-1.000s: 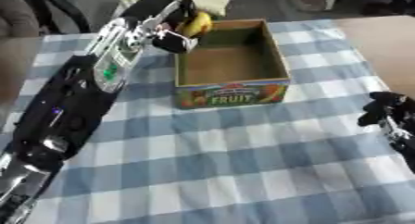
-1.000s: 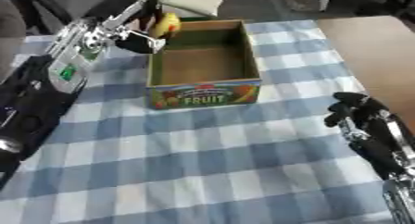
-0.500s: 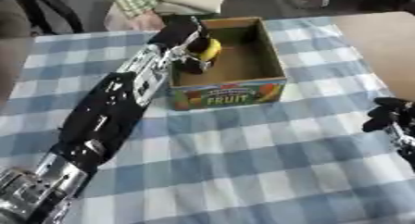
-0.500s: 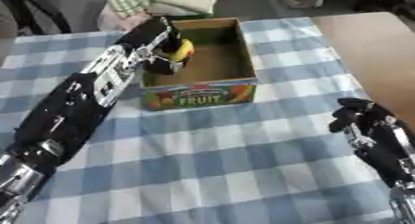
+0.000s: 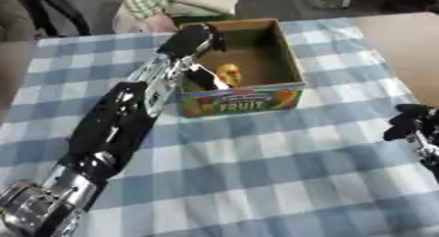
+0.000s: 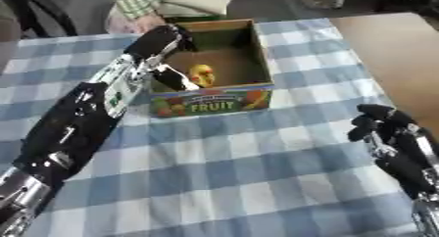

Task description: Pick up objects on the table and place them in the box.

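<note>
Fruit (image 5: 228, 75), small and yellow, lies inside the box (image 5: 244, 100) at twelve o'clock on the desk (image 5: 257, 172). My left hand (image 5: 195, 37) hovers open above it; right hand (image 6: 381, 126) is held still, open, above the desk at four o'clock. Probably light, smooth, best held around its middle.

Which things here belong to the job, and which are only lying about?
Job:
- fruit box
- yellow object inside the box
- left hand over the box

Lying about:
- checked tablecloth
- bundle of cloth behind the table
- right hand, idle

Matt brown cardboard fruit box (image 6: 225, 100) with glossy printed front, under glossy black plastic left hand (image 5: 194, 36); soft checked cloth tablecloth (image 5: 257, 162) beneath.
</note>
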